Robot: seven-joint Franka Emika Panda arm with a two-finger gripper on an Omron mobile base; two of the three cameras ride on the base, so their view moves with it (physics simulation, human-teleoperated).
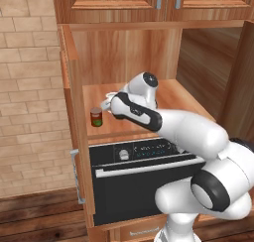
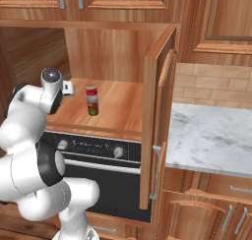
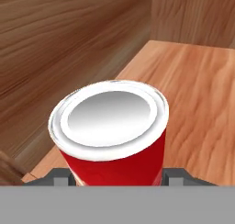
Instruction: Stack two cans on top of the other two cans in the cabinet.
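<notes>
Pincer (image 3: 117, 176) is clamped around a red-and-white can (image 3: 112, 131) inside the cabinet (image 1: 74, 117); next it needs lifting onto the dark can (image 1: 96, 117).

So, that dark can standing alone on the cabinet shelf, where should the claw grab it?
Probably across its curved side wall at mid-height, coming level from the open front: the dark can stands upright, with the cabinet side wall near it.

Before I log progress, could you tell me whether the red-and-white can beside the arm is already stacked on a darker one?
Not yet: in the hand view the red-and-white can is still clamped in the gripper, just above a darker can on the cabinet shelf.
</notes>
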